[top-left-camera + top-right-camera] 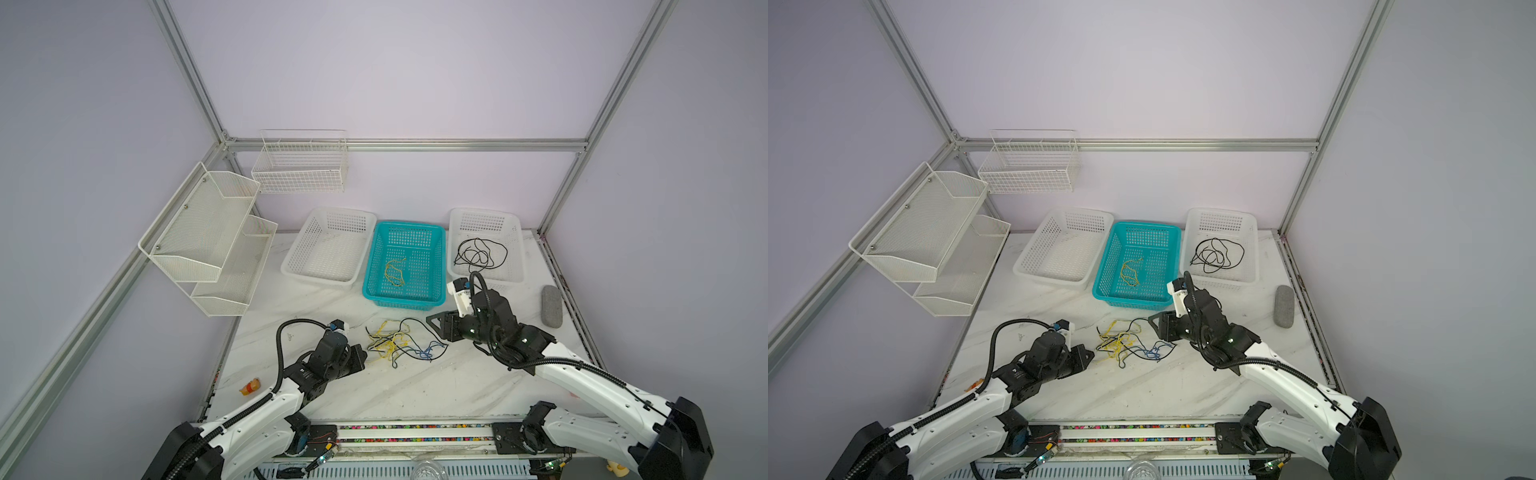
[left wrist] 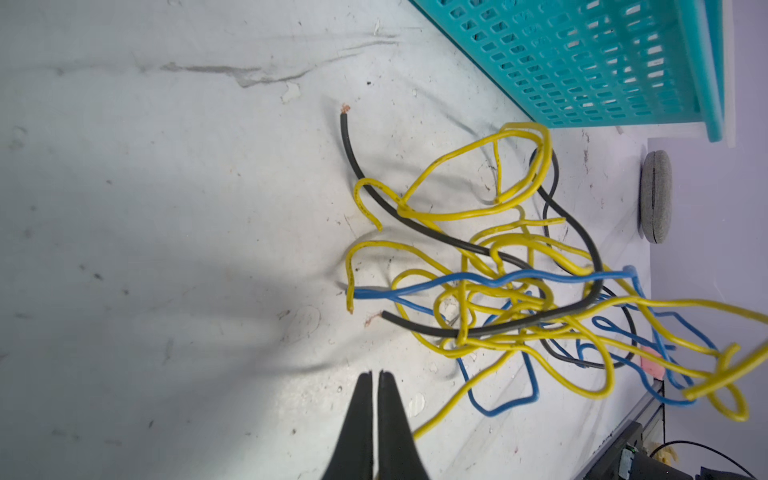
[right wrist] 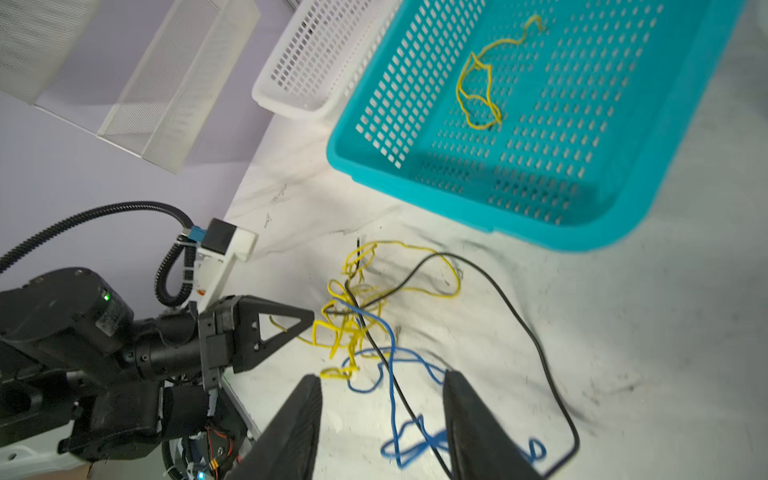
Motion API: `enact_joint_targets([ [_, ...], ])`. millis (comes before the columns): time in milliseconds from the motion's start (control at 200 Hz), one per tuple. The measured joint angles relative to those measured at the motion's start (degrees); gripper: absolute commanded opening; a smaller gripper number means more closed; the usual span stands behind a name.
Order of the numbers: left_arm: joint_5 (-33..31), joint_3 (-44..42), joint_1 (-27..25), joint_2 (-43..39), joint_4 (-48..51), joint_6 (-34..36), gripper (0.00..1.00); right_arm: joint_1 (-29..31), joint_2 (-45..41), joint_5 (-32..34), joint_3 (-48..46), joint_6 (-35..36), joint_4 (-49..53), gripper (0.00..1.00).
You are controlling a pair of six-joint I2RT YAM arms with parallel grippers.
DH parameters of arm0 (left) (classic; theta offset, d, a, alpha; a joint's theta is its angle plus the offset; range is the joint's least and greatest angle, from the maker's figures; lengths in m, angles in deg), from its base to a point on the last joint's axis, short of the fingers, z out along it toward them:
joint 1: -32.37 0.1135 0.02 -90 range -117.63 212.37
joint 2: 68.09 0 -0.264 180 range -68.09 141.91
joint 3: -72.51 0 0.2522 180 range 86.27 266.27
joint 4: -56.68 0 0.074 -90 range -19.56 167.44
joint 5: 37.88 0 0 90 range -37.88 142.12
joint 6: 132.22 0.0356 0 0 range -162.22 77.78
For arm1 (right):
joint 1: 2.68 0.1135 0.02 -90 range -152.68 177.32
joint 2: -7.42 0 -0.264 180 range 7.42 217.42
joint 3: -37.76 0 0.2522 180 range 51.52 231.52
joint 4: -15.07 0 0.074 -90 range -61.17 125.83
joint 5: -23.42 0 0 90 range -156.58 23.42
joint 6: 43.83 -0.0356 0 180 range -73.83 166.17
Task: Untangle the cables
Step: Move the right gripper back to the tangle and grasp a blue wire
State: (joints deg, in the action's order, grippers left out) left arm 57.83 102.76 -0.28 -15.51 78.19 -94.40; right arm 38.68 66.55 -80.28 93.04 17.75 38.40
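A tangle of cables (image 1: pixel 399 343) (image 1: pixel 1129 343), several yellow with some black and blue, lies on the marble table between my two grippers. My left gripper (image 1: pixel 363 357) (image 2: pixel 376 374) sits low at the tangle's left edge, shut, with a yellow cable between its fingers; the tangle (image 2: pixel 498 282) starts just beyond its tips. My right gripper (image 1: pixel 434 328) (image 3: pixel 382 378) is open over the tangle's right end, with loose blue and black strands (image 3: pixel 399 399) on the table between its fingers. One yellow cable (image 1: pixel 395 272) lies in the teal basket (image 1: pixel 405 301). A black cable (image 1: pixel 480 253) lies in the right white basket (image 1: pixel 517 245).
Another white basket (image 1: pixel 316 282) stands left of the teal one. A grey oval case (image 1: pixel 552 306) lies near the table's right edge. White mesh shelves (image 1: pixel 208 232) hang on the left wall and a wire basket (image 1: pixel 301 166) on the back wall. A small orange item (image 1: pixel 250 387) lies front left.
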Motion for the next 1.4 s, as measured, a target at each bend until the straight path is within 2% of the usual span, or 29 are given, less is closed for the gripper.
enact_joint_targets([
  [70,0.0,0.0,0.0,0.3,-0.3,-0.5,0.0,1.2,-3.0,0.6,-2.1,-3.4,3.1,0.49],
  [245,0.0,0.0,0.0,2.9,-2.0,-1.0,0.0,4.2,-3.6,1.0,-4.0,-9.7,4.8,0.48],
  [565,0.0,0.0,0.0,4.3,-3.0,-1.2,0.0,7.6,3.3,1.0,-7.8,-17.3,-1.7,0.41],
  [705,0.0,0.0,0.0,4.3,-3.0,-1.2,0.0,7.8,5.3,1.9,-7.8,-18.5,-4.4,0.34],
  [875,0.0,0.0,0.0,4.4,-3.0,-1.3,0.0,7.8,5.7,3.9,-7.8,-19.0,-5.8,0.14],
  [1085,0.0,0.0,0.0,4.7,-3.4,-1.2,0.0,7.8,5.8,5.6,-7.8,-18.8,-6.3,0.0],
  [1255,0.0,0.0,0.0,4.7,-3.3,-1.2,0.0,7.8,4.5,7.1,-7.5,-18.3,-5.1,0.0],
  [1400,-0.1,0.0,0.0,4.6,-3.1,-1.2,0.0,7.8,2.2,9.6,-3.8,-16.0,0.0,0.0],
])
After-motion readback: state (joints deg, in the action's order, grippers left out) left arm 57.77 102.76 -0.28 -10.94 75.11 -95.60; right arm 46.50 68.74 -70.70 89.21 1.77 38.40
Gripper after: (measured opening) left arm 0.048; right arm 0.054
